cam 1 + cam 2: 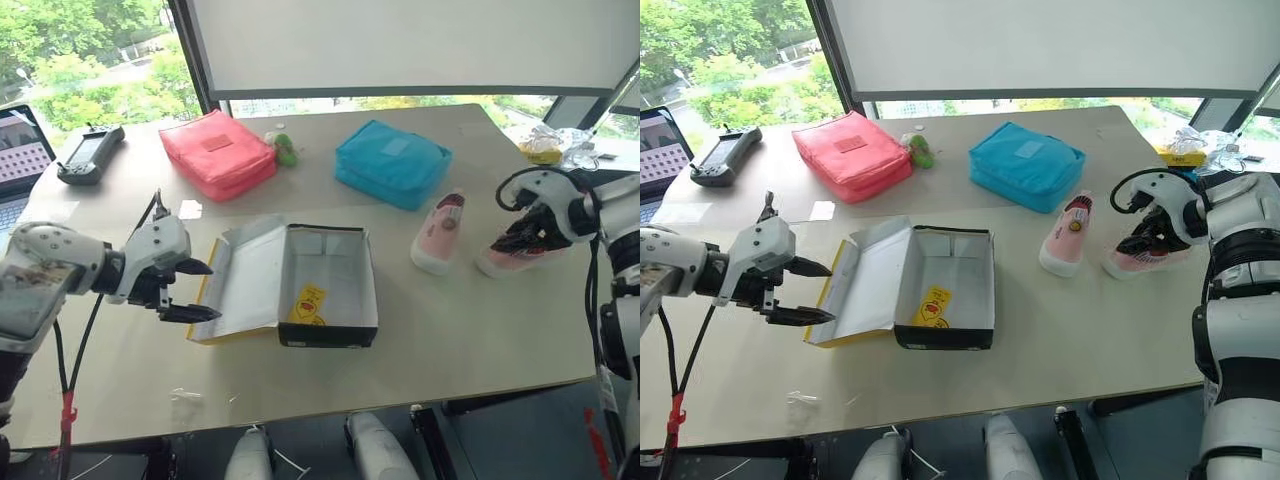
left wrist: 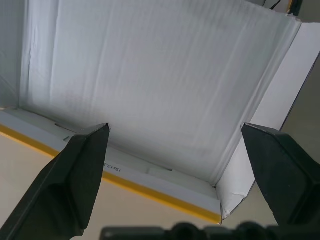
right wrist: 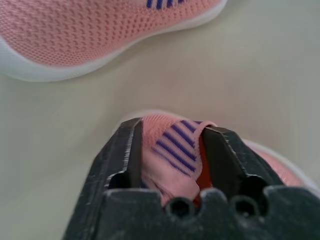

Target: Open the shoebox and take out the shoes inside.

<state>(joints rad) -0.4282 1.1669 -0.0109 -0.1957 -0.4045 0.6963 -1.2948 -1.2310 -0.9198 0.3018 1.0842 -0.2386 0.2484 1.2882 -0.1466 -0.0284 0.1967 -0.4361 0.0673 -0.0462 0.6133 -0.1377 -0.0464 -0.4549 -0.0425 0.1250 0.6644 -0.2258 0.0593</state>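
Note:
The shoebox point(image 1: 327, 336) stands open at the table's middle, black-sided, its white inside bare except for a yellow card point(image 1: 308, 303). Its lid point(image 1: 250, 280) lies flat to the left, yellow edge showing. My left gripper point(image 1: 205, 291) hovers open just left of the lid's edge, the lid's white inner face point(image 2: 150, 75) in front of it. Two pink shoes lie on the table right of the box: one point(image 1: 440, 232) lies free, the other point(image 1: 505, 262) rests under my right gripper point(image 1: 520, 240). That gripper's fingers point(image 3: 122, 150) are closed on the shoe's heel collar point(image 3: 175, 145).
A red pouch point(image 1: 217, 152) and a blue pouch point(image 1: 392, 162) lie behind the box, with a small green object point(image 1: 286, 150) between them. A handheld controller point(image 1: 90, 155) and a laptop point(image 1: 22, 150) sit far left. Crumpled plastic point(image 1: 550, 145) lies at the right edge.

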